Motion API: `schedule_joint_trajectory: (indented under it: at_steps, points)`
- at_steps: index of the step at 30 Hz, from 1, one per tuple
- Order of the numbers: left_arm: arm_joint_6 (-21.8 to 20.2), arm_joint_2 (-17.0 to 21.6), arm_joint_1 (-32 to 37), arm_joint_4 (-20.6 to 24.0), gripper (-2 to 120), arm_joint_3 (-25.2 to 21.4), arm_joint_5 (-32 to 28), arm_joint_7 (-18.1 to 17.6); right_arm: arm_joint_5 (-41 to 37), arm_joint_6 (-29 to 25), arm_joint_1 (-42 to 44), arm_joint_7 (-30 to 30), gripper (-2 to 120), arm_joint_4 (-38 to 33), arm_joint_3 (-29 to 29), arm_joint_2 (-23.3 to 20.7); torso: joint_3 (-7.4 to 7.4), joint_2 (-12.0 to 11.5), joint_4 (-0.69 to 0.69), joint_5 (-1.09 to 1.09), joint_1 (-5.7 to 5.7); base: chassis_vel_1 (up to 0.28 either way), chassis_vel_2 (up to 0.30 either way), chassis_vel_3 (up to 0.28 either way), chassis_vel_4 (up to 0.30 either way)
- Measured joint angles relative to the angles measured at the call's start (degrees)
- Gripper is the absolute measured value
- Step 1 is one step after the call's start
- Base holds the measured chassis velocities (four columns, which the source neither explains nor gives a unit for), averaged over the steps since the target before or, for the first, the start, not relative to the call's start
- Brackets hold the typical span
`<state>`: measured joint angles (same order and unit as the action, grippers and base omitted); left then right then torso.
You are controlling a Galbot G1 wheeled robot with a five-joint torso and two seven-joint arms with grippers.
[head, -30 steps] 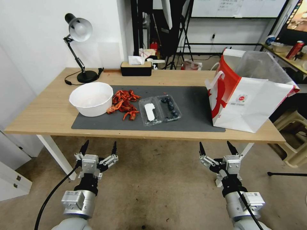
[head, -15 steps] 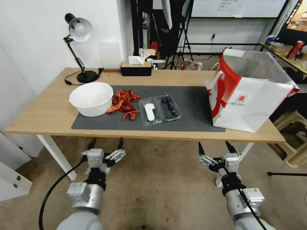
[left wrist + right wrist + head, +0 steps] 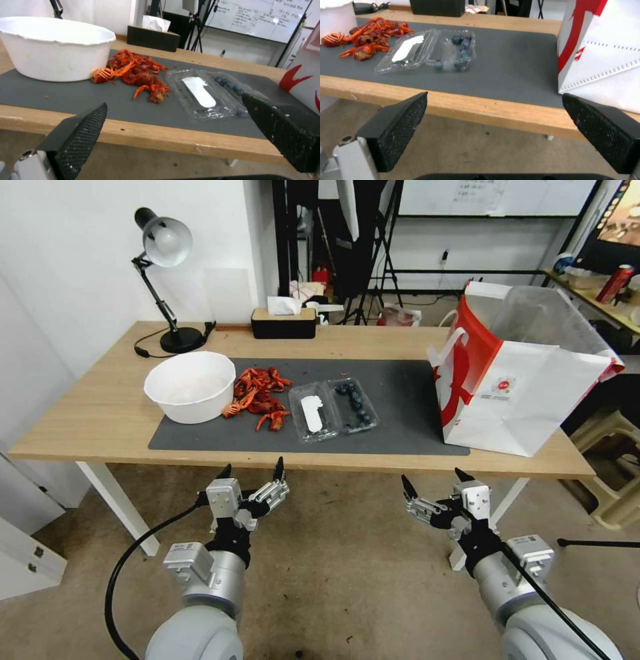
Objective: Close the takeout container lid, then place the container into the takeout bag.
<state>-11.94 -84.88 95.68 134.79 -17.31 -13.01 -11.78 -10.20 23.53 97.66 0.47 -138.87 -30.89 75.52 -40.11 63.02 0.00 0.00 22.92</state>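
Note:
The clear takeout container (image 3: 333, 408) (image 3: 213, 92) (image 3: 430, 51) lies open flat on the grey mat (image 3: 400, 433), blueberries (image 3: 357, 403) in its right half. Its lid (image 3: 313, 413) (image 3: 198, 92) (image 3: 406, 48), with a white label, lies spread to the left. The white and red takeout bag (image 3: 517, 380) (image 3: 606, 50) stands open at the mat's right end. My left gripper (image 3: 253, 473) is open below the table's front edge, left of the container. Also below the edge, my right gripper (image 3: 433, 480) hangs open between container and bag.
A white bowl (image 3: 190, 383) (image 3: 53, 47) and a pile of red crayfish (image 3: 260, 397) (image 3: 136, 72) (image 3: 366, 37) sit left of the container. A desk lamp (image 3: 163, 280) and a black tissue box (image 3: 283, 321) stand at the table's back. A stool (image 3: 617, 473) is on the right.
Both arms have moved toward the table's front edge. The left gripper moved forward and to the right; the right gripper moved forward and slightly left. Both stayed open.

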Motion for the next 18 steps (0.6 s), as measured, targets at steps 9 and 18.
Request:
schedule_joint_trajectory:
  at_steps: [9, 18]
  points:
    - [0.84, 1.29, -1.87, -2.86, 100, -0.12, 0.30, 0.30, -0.35, -3.19, -1.05, -0.70, 100, 1.66, -0.34, 0.79, 0.00, 0.00, 0.00, 0.00, 0.00, 0.000, 0.000, 0.000, 0.000]
    - [0.74, 2.41, -3.02, -3.99, 100, -0.22, -0.43, 0.28, -3.28, -7.39, -4.27, -0.80, 100, 4.42, 0.09, 0.78, 0.00, 0.00, -0.03, -0.01, 0.00, 0.000, 0.000, 0.000, 0.000]
